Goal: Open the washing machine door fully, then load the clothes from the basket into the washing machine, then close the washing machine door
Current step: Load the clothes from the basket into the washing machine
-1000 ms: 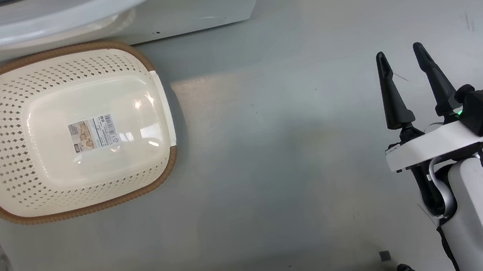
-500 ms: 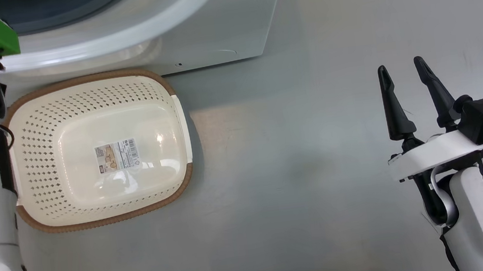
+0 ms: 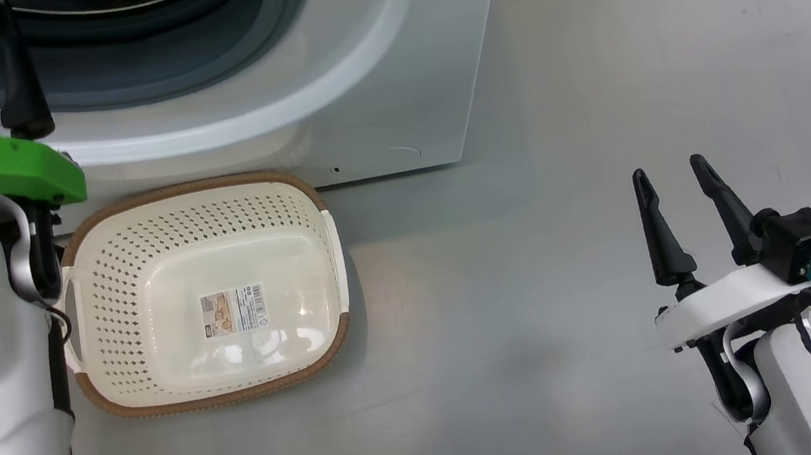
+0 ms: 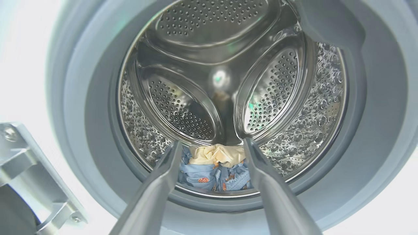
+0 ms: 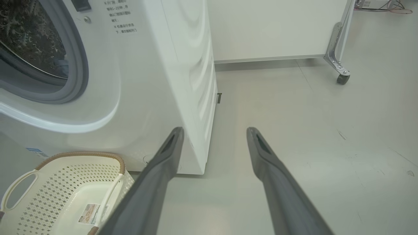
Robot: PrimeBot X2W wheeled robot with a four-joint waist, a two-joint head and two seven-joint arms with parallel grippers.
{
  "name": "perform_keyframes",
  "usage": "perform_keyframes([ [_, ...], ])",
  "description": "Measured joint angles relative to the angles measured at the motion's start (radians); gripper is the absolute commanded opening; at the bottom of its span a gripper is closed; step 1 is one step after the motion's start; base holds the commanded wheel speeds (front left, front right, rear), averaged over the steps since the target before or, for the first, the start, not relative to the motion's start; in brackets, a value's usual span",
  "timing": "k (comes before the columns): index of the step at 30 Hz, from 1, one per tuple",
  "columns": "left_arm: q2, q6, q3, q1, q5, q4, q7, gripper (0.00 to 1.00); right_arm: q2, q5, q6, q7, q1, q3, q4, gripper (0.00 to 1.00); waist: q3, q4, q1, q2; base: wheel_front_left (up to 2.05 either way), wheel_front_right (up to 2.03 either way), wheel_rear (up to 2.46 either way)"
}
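Lying at front edge of steel perforated drum: blue and cream clothes; cream-white perforated basket on floor; left gripper, right gripper: fingers apart, empty.

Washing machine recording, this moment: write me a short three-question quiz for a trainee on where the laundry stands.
1. True or false: the basket holds clothes.
2. Where do the clothes lie? A: on the floor. B: in the drum. C: over the basket rim.
3. Fill in: the washing machine has its front opening ___ (open or shut).
Key: 1 false; 2 B; 3 open.
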Motion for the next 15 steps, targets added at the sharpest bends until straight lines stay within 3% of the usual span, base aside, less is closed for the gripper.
perform_keyframes([
  [15, -0.016, 0.013, 0.06, 0.286, 0.003, -0.175, -0.001, 1.0, 0.005, 0.001, 0.0, 0.0, 0.073, 0.02, 0.016, 1.0, -0.151, -0.011, 0.0, 0.0, 0.0, 0.0, 0.0],
])
